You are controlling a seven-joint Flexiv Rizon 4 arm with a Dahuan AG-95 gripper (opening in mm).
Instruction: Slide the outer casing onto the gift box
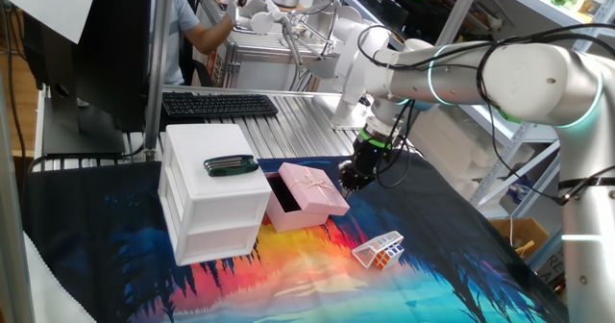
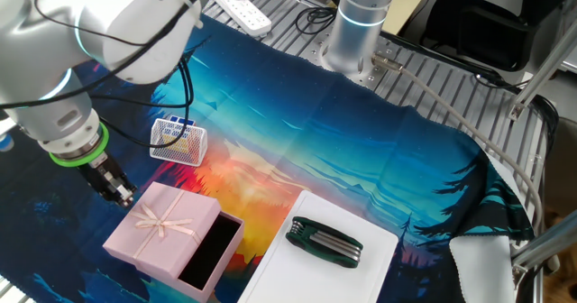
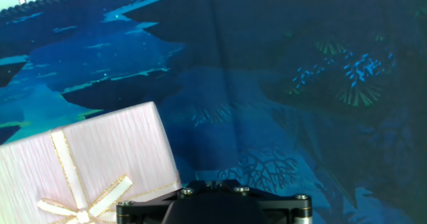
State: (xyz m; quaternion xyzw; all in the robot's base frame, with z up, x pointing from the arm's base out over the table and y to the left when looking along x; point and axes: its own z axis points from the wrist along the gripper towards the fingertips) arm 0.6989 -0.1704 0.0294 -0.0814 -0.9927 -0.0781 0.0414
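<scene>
Outer casing (image 2: 164, 229), judged light, crushable card, part-sleeved over gift box (image 2: 213, 253); closed, empty gripper (image 2: 124, 196) should push its edge.

One fixed view looks across the counter (image 1: 461, 265) from high at its front; the other fixed view looks steeply down from the opposite side. The hand view sits close above the cloth (facing down). All share the outer casing (image 1: 317, 190) (image 2: 164, 225) (image 3: 93, 164).

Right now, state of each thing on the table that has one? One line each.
outer casing: partly slid over the tray, bow up.
gift box: dark interior still showing.
gripper: shut, empty, at the casing's edge.
white drawer cabinet: drawers closed.
folding tool: folded, on the cabinet top.
</scene>
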